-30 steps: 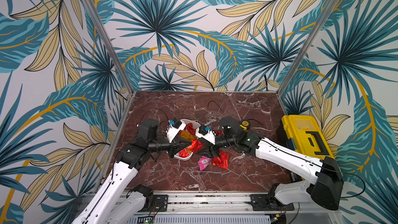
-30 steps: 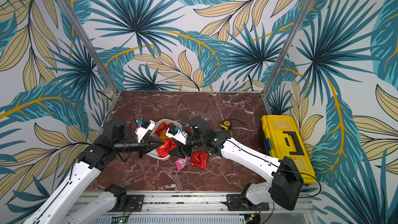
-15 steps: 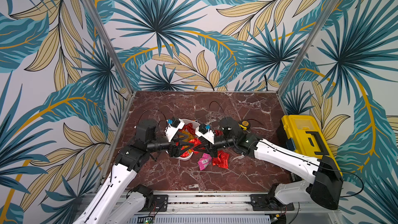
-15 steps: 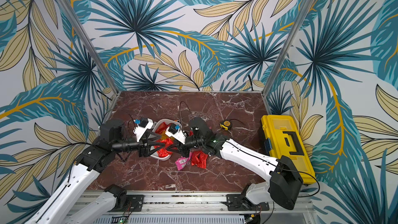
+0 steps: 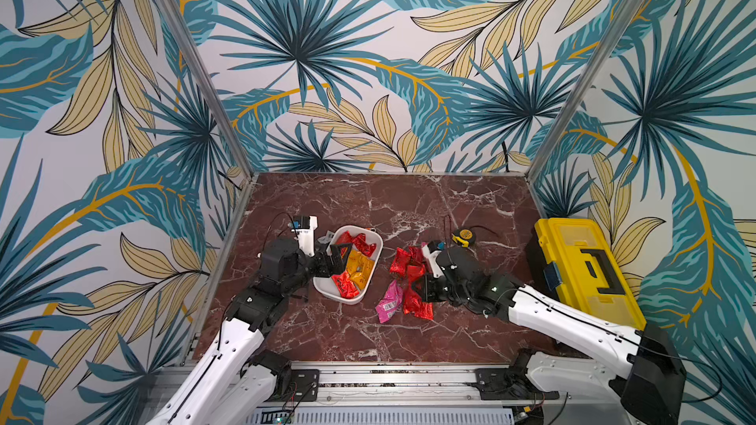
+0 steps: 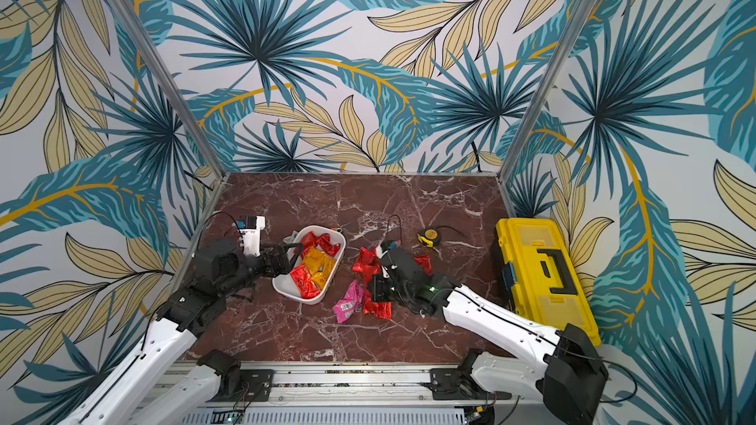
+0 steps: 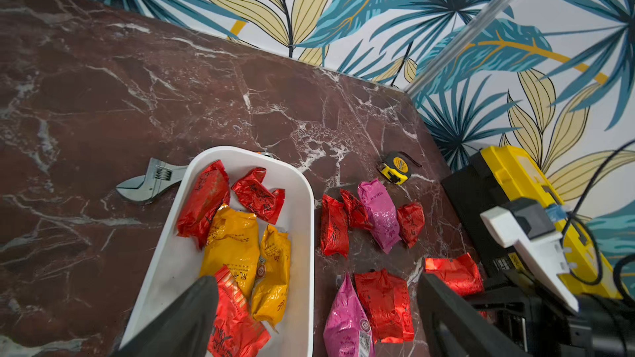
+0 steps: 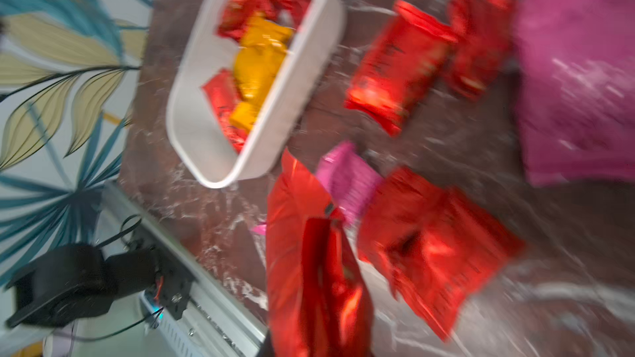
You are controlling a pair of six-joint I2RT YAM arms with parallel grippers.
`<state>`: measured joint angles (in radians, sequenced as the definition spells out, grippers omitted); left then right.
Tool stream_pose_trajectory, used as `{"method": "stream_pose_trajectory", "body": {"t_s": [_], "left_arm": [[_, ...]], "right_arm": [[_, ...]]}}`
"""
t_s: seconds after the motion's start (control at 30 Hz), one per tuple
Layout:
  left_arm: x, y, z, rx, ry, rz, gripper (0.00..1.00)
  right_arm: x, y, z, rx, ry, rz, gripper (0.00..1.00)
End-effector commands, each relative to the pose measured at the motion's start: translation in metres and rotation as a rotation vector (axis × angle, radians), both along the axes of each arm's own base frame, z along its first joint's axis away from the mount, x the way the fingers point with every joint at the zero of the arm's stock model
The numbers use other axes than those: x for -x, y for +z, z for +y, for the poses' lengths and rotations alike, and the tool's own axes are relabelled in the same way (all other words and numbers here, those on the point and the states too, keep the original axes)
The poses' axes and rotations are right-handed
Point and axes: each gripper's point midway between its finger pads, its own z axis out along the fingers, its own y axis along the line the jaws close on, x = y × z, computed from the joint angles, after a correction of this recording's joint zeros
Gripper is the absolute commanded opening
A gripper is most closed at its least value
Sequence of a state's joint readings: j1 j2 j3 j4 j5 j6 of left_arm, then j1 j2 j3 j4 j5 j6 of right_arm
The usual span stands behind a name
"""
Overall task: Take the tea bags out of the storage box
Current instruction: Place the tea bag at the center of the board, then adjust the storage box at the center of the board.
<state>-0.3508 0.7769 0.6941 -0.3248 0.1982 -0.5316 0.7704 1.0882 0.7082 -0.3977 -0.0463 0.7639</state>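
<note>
Hovering my left end effector point(image 5: 341, 259) wide open, empty | red foil tea bag point(image 7: 233, 321) just below it, lengthwise in shallow white plastic storage box point(image 7: 305, 235) | right end effector point(image 5: 417, 290) pinches another red foil sachet point(image 8: 309, 269)

We looked down from high at the front in both top views, taking in the whole marble tabletop point(image 5: 368, 206). Our wrist cameras sat low and close, the right one blurred; all four shared the storage box point(image 7: 311, 221) and tea bags point(image 7: 378, 216).
</note>
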Motion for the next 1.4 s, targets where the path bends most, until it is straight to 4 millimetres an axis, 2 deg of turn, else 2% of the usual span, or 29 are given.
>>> {"method": "stream_pose_trajectory", "body": {"t_s": [0.0, 0.07, 0.2, 0.43, 0.53, 0.6, 0.7, 0.77, 0.87, 0.93, 0.97, 1.03, 1.17, 1.23, 1.37], "left_arm": [[-0.007, -0.006, 0.006, 0.036, 0.07, 0.034, 0.95], [-0.007, -0.01, 0.003, 0.037, 0.055, 0.055, 0.95], [-0.008, -0.024, -0.003, 0.031, 0.029, 0.104, 0.95], [-0.007, -0.058, -0.008, -0.013, -0.004, 0.232, 0.92], [-0.006, -0.074, -0.004, -0.06, 0.014, 0.299, 0.9], [-0.004, -0.082, 0.0, -0.095, 0.023, 0.328, 0.89], [-0.004, -0.087, 0.007, -0.143, 0.042, 0.351, 0.88], [-0.006, -0.088, 0.01, -0.175, 0.049, 0.356, 0.87], [-0.01, -0.089, 0.016, -0.224, 0.069, 0.363, 0.86], [-0.013, -0.091, 0.021, -0.252, 0.094, 0.368, 0.84], [-0.015, -0.092, 0.023, -0.26, 0.107, 0.369, 0.83], [-0.019, -0.092, 0.026, -0.257, 0.138, 0.369, 0.81], [-0.022, -0.09, 0.027, -0.207, 0.183, 0.362, 0.76], [-0.022, -0.089, 0.026, -0.18, 0.195, 0.361, 0.74], [-0.018, -0.09, 0.025, -0.153, 0.191, 0.364, 0.74]], "right_arm": [[0.024, -0.037, -0.069, 0.093, -0.263, 0.153, 0.05], [0.036, -0.053, -0.084, 0.088, -0.283, 0.225, 0.05], [0.047, -0.074, -0.086, 0.105, -0.23, 0.314, 0.05], [0.024, -0.076, -0.068, 0.119, -0.119, 0.314, 0.12], [0.018, -0.083, -0.067, 0.136, -0.096, 0.338, 0.21], [0.015, -0.086, -0.073, 0.158, -0.112, 0.336, 0.34], [0.011, -0.084, -0.092, 0.223, -0.171, 0.301, 0.47], [0.011, -0.078, -0.105, 0.272, -0.206, 0.28, 0.52], [0.006, -0.057, -0.117, 0.315, -0.246, 0.216, 0.56], [-0.003, -0.038, -0.116, 0.301, -0.259, 0.169, 0.58], [-0.009, -0.028, -0.109, 0.276, -0.254, 0.148, 0.59], [-0.021, -0.009, -0.083, 0.198, -0.217, 0.108, 0.59], [-0.052, 0.026, 0.005, -0.04, -0.118, 0.027, 0.59], [-0.069, 0.031, 0.033, -0.091, -0.113, 0.022, 0.57], [-0.099, 0.019, 0.076, -0.132, -0.11, 0.056, 0.53]]}}
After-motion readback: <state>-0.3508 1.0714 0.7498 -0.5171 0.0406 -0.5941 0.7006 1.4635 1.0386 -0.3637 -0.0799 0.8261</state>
